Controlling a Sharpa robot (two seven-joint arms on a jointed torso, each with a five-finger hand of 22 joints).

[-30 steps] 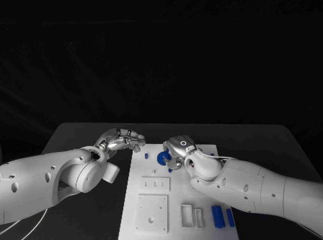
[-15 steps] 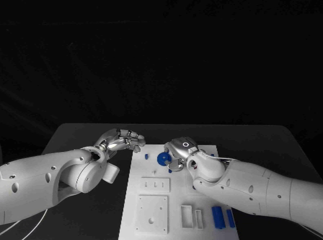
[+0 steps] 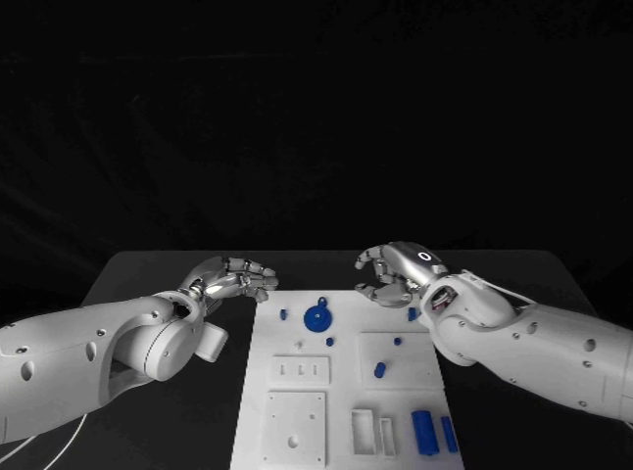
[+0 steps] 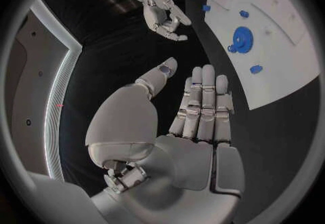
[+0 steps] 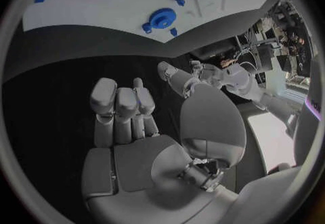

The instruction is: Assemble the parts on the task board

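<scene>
Where the task board (image 3: 342,382) runs down to the lower edge of the head view, we lose its near end, and the two upright blue bars (image 3: 424,432) at its near right corner stop just short of that edge. Most of the right arm lies beside the board rather than over it, yet the right hand (image 3: 396,273) covers the far right corner, and we can only glimpse a small blue piece (image 3: 413,314) just beneath it. Whether that hand has anything in it we cannot make out from the head view; in the right wrist view the fingers (image 5: 122,110) are bent and apart from the thumb with nothing between them, so we read it as open and empty, raised above the table (image 3: 528,269).

The left hand (image 3: 229,279) hovers off the board's far left corner, over the dark table, its fingers curled in the head view. In the left wrist view its fingers (image 4: 203,99) stretch out side by side, the thumb off to one side, holding nothing.

On the board itself we see the blue gear (image 3: 316,317) near the far end, a small blue peg (image 3: 283,315) just left of it, another small blue piece (image 3: 329,341) a little nearer, and a blue peg (image 3: 379,369) at mid-board. White raised blocks (image 3: 297,425) sit on the near half; their details are too faint to tell.
</scene>
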